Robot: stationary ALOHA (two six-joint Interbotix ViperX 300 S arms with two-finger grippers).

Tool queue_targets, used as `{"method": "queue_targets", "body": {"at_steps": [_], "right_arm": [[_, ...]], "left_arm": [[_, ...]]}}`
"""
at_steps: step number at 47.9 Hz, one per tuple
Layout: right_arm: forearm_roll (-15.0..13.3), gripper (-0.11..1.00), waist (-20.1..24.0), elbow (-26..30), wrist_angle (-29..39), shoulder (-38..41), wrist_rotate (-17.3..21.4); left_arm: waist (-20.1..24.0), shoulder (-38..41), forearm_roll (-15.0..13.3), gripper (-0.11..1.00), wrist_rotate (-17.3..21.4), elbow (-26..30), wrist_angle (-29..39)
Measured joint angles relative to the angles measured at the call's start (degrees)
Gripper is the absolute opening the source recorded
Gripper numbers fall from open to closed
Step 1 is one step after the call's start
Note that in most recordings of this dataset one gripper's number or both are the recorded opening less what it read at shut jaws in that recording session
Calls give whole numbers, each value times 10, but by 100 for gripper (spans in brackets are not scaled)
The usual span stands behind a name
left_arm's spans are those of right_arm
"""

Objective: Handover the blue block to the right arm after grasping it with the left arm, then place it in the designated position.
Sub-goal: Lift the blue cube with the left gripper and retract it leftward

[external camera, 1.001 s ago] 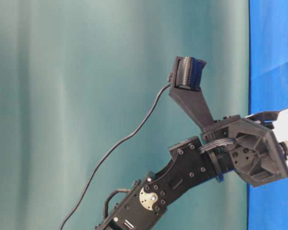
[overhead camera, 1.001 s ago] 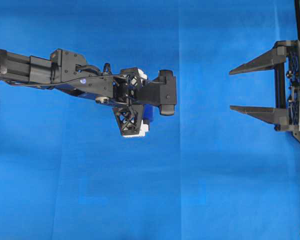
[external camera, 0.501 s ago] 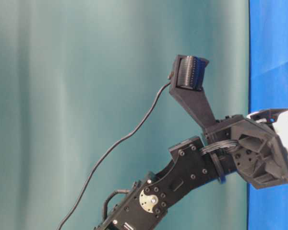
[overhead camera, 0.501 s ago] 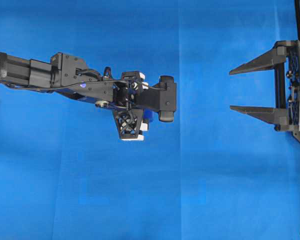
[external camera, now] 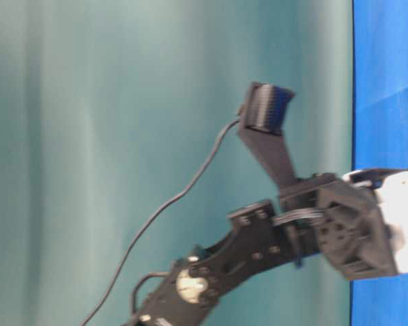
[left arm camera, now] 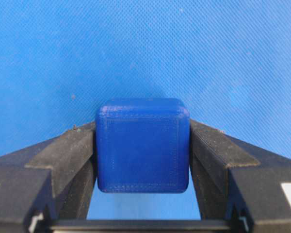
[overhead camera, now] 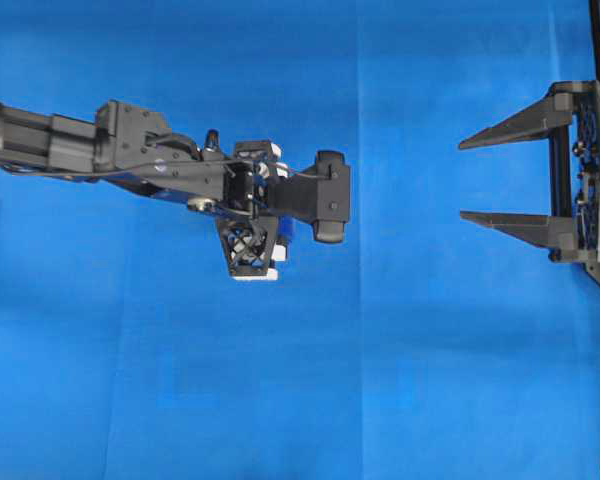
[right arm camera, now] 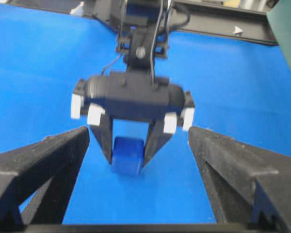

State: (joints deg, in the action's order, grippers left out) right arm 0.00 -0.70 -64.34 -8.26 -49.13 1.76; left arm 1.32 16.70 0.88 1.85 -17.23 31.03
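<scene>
Overhead view: the left arm (overhead camera: 130,160) reaches in from the left edge over the blue cloth (overhead camera: 280,400), its wrist camera housing (overhead camera: 328,197) at the leading end. The left gripper (overhead camera: 270,245) sits beneath the wrist, and only a sliver of dark blue shows beside its white finger-base blocks (overhead camera: 255,275). The right arm (overhead camera: 590,170) stands at the right edge, well apart from the left arm; the right gripper (overhead camera: 462,180) has its two pointed fingers spread wide and holds nothing.

Left wrist view: the blue block (left arm camera: 142,144) is clamped between the two black fingers (left arm camera: 63,155) of the left gripper (left arm camera: 142,160), each finger pressed flat against one side face. The cloth fills the background behind the block.

Right wrist view: the left gripper (right arm camera: 128,145) points downward with the block (right arm camera: 127,155) pinched at its fingertips, over the cloth (right arm camera: 233,87). The fingers (right arm camera: 34,160) of the right gripper (right arm camera: 136,160) frame the scene on either side, far from the block. Whether the block touches the cloth or is slightly raised cannot be told with confidence from this angle.

Table-level view: the left arm (external camera: 258,244) appears blurred against a teal backdrop (external camera: 88,136), with a black cable (external camera: 163,210) trailing from its camera mount; the block is hidden here.
</scene>
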Motion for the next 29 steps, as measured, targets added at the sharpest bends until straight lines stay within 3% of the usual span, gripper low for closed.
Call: {"method": "queue_targets", "body": {"at_steps": [29], "right_arm": [[-1,97,0,0,0,0,1]], "left_arm": [[-15,-113,0,49,-22,99,185]]}}
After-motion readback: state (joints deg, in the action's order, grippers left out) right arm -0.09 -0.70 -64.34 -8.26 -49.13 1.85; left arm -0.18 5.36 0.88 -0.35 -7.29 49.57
